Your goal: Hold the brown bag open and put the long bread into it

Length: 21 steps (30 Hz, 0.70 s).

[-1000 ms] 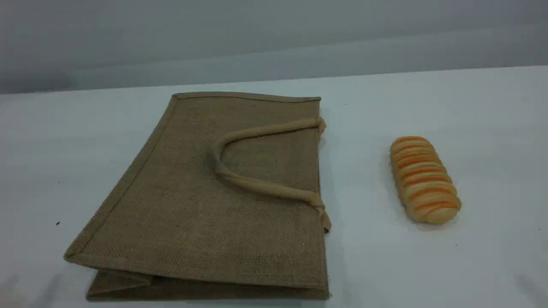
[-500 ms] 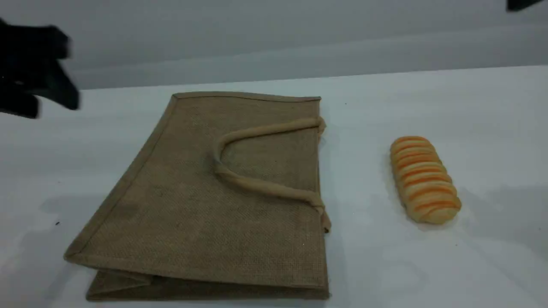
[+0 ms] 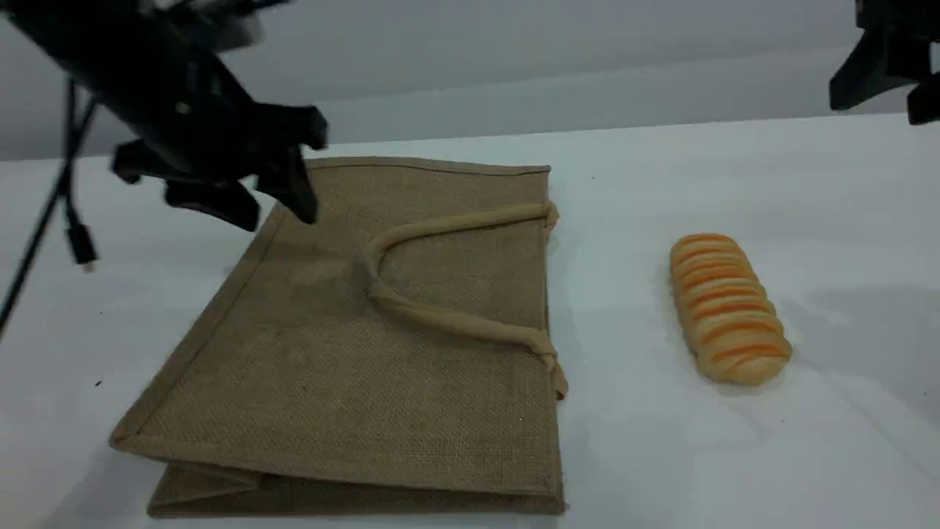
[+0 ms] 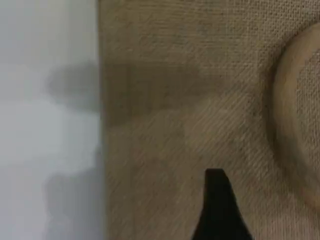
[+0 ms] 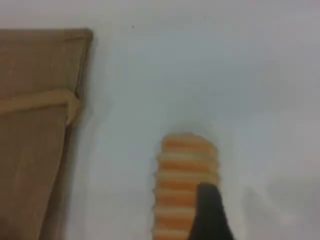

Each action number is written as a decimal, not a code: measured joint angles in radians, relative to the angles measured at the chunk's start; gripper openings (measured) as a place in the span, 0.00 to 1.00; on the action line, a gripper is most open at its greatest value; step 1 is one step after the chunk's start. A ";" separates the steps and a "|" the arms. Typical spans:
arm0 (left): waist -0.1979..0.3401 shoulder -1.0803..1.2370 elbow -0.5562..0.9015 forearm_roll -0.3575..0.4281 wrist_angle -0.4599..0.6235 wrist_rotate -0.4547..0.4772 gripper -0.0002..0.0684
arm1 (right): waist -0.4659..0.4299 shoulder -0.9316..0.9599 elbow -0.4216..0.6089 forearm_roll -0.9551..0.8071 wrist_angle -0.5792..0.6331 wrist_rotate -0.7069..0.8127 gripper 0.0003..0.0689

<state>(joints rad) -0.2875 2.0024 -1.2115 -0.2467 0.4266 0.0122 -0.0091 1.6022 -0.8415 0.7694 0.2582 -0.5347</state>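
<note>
The brown bag (image 3: pixel 352 367) lies flat on the white table (image 3: pixel 646 455), its mouth edge toward the right. One beige handle (image 3: pixel 440 319) rests looped on top of it. The long bread (image 3: pixel 727 308) lies to the right of the bag, apart from it. My left gripper (image 3: pixel 264 209) hovers open over the bag's far left corner, holding nothing. In the left wrist view one fingertip (image 4: pixel 217 210) is above the bag's weave (image 4: pixel 165 140), near the handle (image 4: pixel 290 125). My right gripper (image 3: pixel 888 95) is high at the top right, open and empty. Its fingertip (image 5: pixel 210 215) shows above the bread (image 5: pixel 182 170).
A black cable (image 3: pixel 70 213) hangs from the left arm over the table's left side. The table's far edge (image 3: pixel 661 125) meets a grey wall. In the right wrist view, the bag's mouth corner (image 5: pixel 75 45) lies left of the bread.
Both arms have come into the scene view. The left gripper moved right and down over the bag's far left corner; the right appeared at the top right. Bag and bread have not moved.
</note>
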 joint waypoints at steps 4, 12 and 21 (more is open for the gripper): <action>-0.028 0.087 -0.082 0.001 0.026 -0.001 0.61 | 0.000 0.031 -0.035 0.003 0.009 -0.020 0.62; -0.052 0.208 -0.194 -0.024 0.046 -0.012 0.61 | 0.000 0.056 -0.044 0.013 0.009 -0.027 0.62; -0.065 0.273 -0.229 -0.023 0.059 -0.033 0.61 | 0.000 0.056 -0.044 0.013 0.006 -0.047 0.62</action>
<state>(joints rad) -0.3521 2.2750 -1.4400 -0.2692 0.4858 -0.0213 -0.0091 1.6586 -0.8859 0.7827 0.2641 -0.5821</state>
